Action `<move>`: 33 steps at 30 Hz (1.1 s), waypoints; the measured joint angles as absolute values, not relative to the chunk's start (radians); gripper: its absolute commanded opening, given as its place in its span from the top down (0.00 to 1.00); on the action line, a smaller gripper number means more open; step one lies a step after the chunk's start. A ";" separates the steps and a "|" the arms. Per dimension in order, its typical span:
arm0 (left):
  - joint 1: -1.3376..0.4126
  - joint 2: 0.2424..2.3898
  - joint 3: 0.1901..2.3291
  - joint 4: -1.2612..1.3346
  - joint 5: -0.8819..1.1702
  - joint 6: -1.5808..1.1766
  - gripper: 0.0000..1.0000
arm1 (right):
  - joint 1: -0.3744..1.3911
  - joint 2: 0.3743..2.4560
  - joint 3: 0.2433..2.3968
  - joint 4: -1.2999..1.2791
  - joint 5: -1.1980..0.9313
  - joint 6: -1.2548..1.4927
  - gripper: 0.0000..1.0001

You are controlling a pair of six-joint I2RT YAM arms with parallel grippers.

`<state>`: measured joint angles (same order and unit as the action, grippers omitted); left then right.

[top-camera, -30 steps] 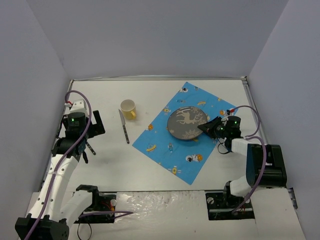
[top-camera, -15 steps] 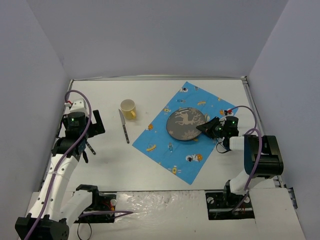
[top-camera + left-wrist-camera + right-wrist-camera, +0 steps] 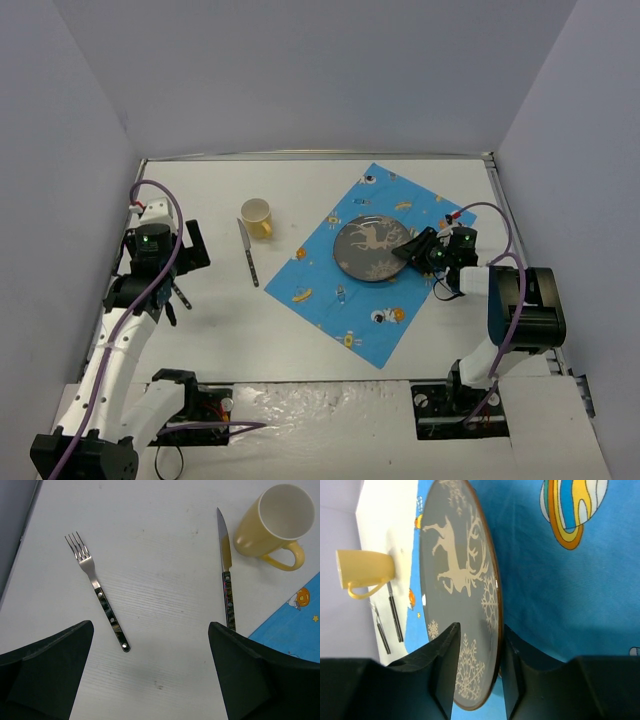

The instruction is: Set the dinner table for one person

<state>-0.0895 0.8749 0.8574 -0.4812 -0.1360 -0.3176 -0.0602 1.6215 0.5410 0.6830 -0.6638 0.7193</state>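
A: Why does the left end effector (image 3: 150,645) hang wide open and empty, well left of the plate (image 3: 372,249)?
B: Likely poised for the fork (image 3: 103,602) and knife (image 3: 226,565) beneath it. The right end effector (image 3: 481,630) straddles the plate's right rim, jaws partly parted, not pinching
A: So it's placed?
B: I'd say so: it lies flat on the cloth (image 3: 340,310) on the table (image 3: 300,190), with the mug (image 3: 258,216) far left of it

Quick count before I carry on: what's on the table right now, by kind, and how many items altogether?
plate: 1
mug: 1
knife: 1
fork: 1
blue printed cloth: 1
Total: 5
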 measured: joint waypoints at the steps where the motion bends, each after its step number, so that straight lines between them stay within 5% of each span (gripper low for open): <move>1: -0.089 0.875 0.857 -0.481 -0.136 -0.318 0.03 | -0.061 1.621 0.543 0.670 -0.660 0.708 0.60; 16: -0.089 0.876 0.857 -0.481 -0.135 -0.317 0.03 | -0.073 1.486 0.586 0.375 -0.494 0.550 0.13; 33: -0.104 1.041 0.932 -0.484 0.047 -0.318 0.03 | 0.018 0.944 0.700 0.127 -0.271 0.394 0.00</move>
<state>-0.1038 1.0406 0.9322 -0.4835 0.0466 -0.3181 0.0177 0.9435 0.7001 0.1269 -0.2707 0.3943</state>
